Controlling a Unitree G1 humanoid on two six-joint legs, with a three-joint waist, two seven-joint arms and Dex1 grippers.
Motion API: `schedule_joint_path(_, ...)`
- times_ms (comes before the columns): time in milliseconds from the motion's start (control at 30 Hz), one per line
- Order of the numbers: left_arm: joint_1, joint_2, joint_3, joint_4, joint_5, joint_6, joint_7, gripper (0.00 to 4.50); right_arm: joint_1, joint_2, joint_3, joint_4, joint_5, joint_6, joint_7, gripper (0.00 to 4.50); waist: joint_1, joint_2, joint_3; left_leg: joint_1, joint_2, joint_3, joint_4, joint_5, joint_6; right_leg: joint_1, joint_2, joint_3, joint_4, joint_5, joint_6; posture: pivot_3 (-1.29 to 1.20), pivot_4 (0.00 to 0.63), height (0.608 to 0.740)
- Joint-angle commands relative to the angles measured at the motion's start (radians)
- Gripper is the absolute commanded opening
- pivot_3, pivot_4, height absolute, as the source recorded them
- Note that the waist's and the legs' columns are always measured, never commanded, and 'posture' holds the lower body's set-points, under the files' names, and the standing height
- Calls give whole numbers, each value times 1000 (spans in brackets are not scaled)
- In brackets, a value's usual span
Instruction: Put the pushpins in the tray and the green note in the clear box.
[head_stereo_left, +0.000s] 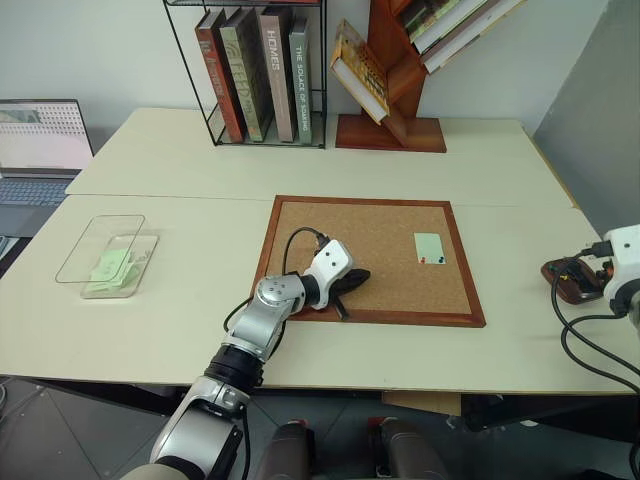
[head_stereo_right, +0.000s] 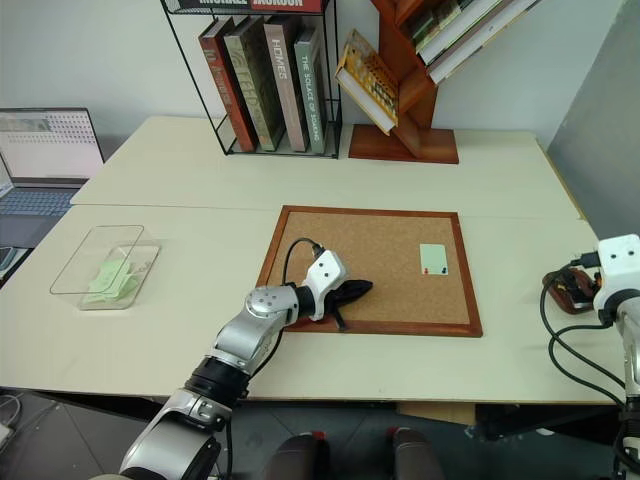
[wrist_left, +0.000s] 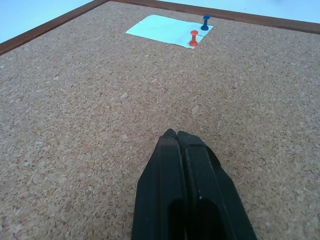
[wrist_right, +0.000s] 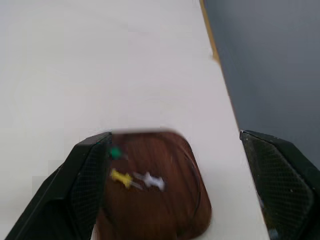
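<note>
**Pins and note on the corkboard**

A green note (wrist_left: 167, 30) lies on the corkboard (head_stereo_left: 380, 262), with a red pushpin (wrist_left: 193, 38) and a blue pushpin (wrist_left: 205, 22) stuck in it. The left gripper (wrist_left: 176, 136) rests nearby, shut and empty. The right gripper (wrist_right: 170, 190) hangs wide open over the tray (wrist_right: 165, 200), which holds more pins. The clear box (head_stereo_left: 108, 258) sits far left on the counter (head_stereo_left: 200, 210).

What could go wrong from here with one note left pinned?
The green note on the corkboard is held by a red pushpin and blue pushpin; pulling it early could tear it. The shut left tool rests on the cork and may drag. The tray sits near the table edge.
</note>
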Motion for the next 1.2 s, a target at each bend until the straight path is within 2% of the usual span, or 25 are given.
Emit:
schedule_joint_path(33, -3, -4, -16, 17, 16, -5, -8, 0, 16, 61, 42, -186, 131, -1, 118, 4292, 0, 0, 0, 0, 1, -1, 0, 0, 0, 1, 1, 0, -1, 0, 0, 0, 150, 740)
schedule_joint_path(167, -13, -5, -14, 25, 17, -7, -9, 0, 29, 152, 115, -231, 134, -62, 120, 4292, 1, 0, 0, -1, 1, -3, 0, 0, 0, 2, 2, -1, -3, 0, 0, 0, 150, 740)
schedule_joint_path(333, -16, -1, -14, 28, 18, -10, -9, 0, 31, 240, 219, -192, 114, -86, 122, 4292, 1, 0, 0, -2, 0, -2, -1, 0, 0, 2, 2, 0, -6, 1, 2, 0, 150, 740)
schedule_joint_path(667, -18, 3, -13, 23, 21, -7, -12, 0, -58, 321, 287, -13, 56, -181, 87, 4292, 1, 0, 0, -1, 1, -2, -1, 0, 0, 2, 1, 0, -5, 1, 2, 0, 150, 740)
schedule_joint_path(767, -12, 3, -14, 14, 21, -4, -13, 0, -81, 338, 279, 27, 51, -201, 67, 3844, 1, 0, 0, -1, 1, -2, -1, 0, 0, 2, 1, 0, -5, 1, 2, 0, 150, 740)
schedule_joint_path(900, -8, 2, -15, 8, 21, 0, -15, 0, -92, 340, 282, 61, 40, -219, 59, 2849, 1, 0, 0, -1, 0, -2, -1, 0, 0, 2, 1, 0, -5, 1, 2, 0, 150, 740)
schedule_joint_path(1100, -4, 0, -16, 2, 21, 3, -14, 0, -91, 334, 279, 71, 30, -218, 51, 1733, 1, 0, 0, -1, 1, -2, -1, 0, 0, 2, 1, 0, -5, 1, 2, 0, 150, 740)
schedule_joint_path(1200, -4, -1, -17, 2, 20, 3, -14, 0, -90, 335, 278, 68, 26, -216, 49, 1003, 1, 0, 0, -1, 1, -2, -1, 0, 0, 2, 1, 0, -5, 1, 2, 0, 150, 740)
